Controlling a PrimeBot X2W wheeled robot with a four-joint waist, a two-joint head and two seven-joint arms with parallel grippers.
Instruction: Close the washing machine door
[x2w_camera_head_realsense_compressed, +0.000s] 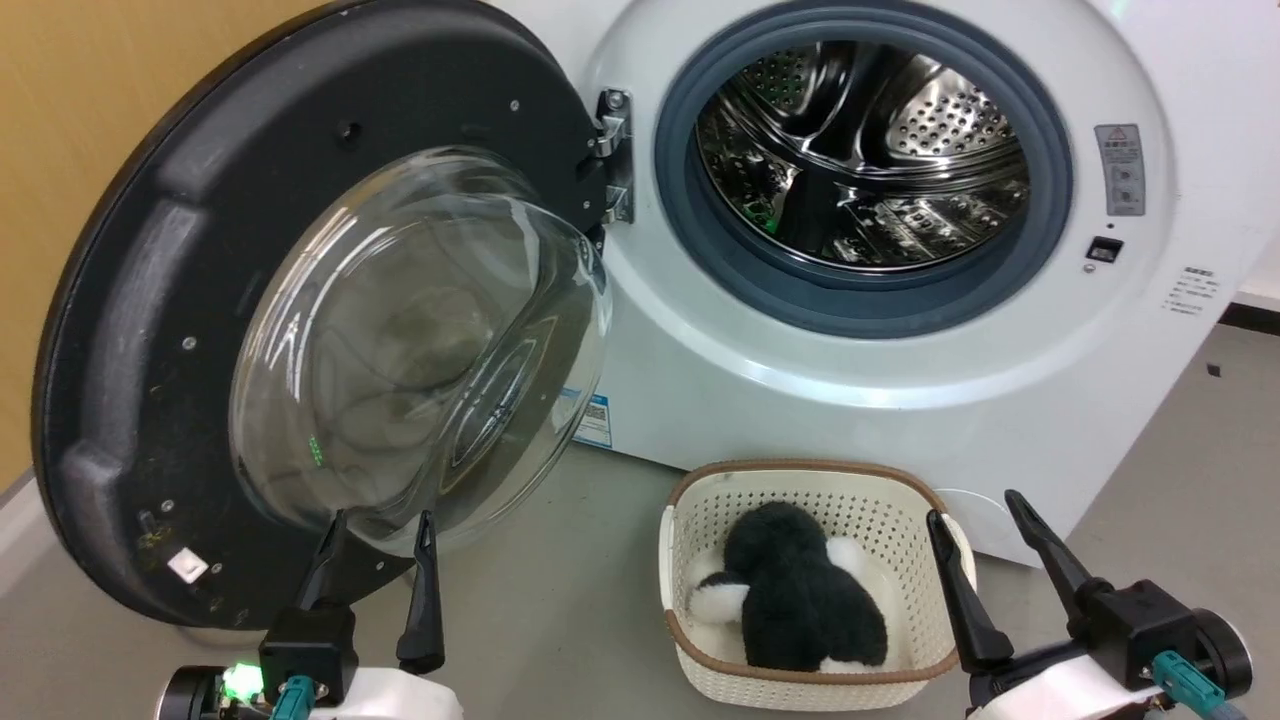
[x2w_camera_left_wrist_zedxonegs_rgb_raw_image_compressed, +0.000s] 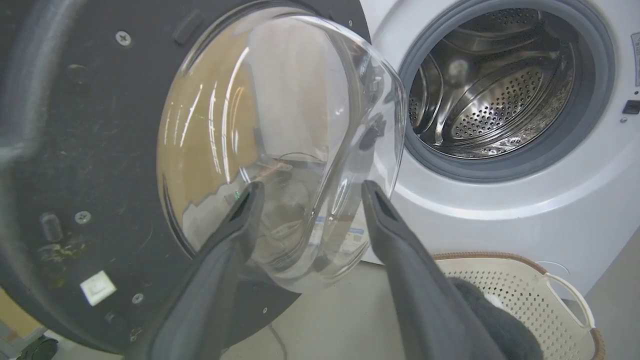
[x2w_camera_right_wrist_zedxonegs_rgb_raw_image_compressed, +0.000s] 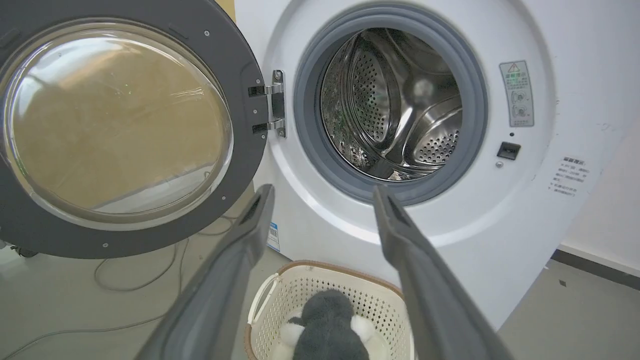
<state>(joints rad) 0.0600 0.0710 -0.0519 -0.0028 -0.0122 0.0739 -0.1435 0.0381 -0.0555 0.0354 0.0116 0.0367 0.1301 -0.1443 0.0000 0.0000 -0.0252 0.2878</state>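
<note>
Head view: the washing machine door (x2w_camera_head_realsense_compressed: 200, 330) stands swung wide open to the left of the washing machine (x2w_camera_head_realsense_compressed: 800, 390), hung on its hinge (x2w_camera_head_realsense_compressed: 612, 150), with its glass bowl (x2w_camera_head_realsense_compressed: 420, 340) bulging outward. The left gripper (x2w_camera_head_realsense_compressed: 383, 517) sits just below the bowl, its 2 fingers spread and holding nothing. The right gripper (x2w_camera_head_realsense_compressed: 972, 505) is likewise spread and empty, at the right rim of a white basket (x2w_camera_head_realsense_compressed: 860, 510). The basket holds a black-and-white plush toy (x2w_camera_head_realsense_compressed: 800, 590) and stands on the floor in front of the machine.

Left wrist view: the left gripper (x2w_camera_left_wrist_zedxonegs_rgb_raw_image_compressed: 311, 186) points at the lower part of the bowl (x2w_camera_left_wrist_zedxonegs_rgb_raw_image_compressed: 280, 100), fingers parted. Whether they touch the glass cannot be told.

Right wrist view: the right gripper (x2w_camera_right_wrist_zedxonegs_rgb_raw_image_compressed: 324, 190) hangs parted above the basket (x2w_camera_right_wrist_zedxonegs_rgb_raw_image_compressed: 370, 300), aimed at the machine's front below the steel drum (x2w_camera_right_wrist_zedxonegs_rgb_raw_image_compressed: 395, 110). The door (x2w_camera_right_wrist_zedxonegs_rgb_raw_image_compressed: 240, 60) is off to the left.
</note>
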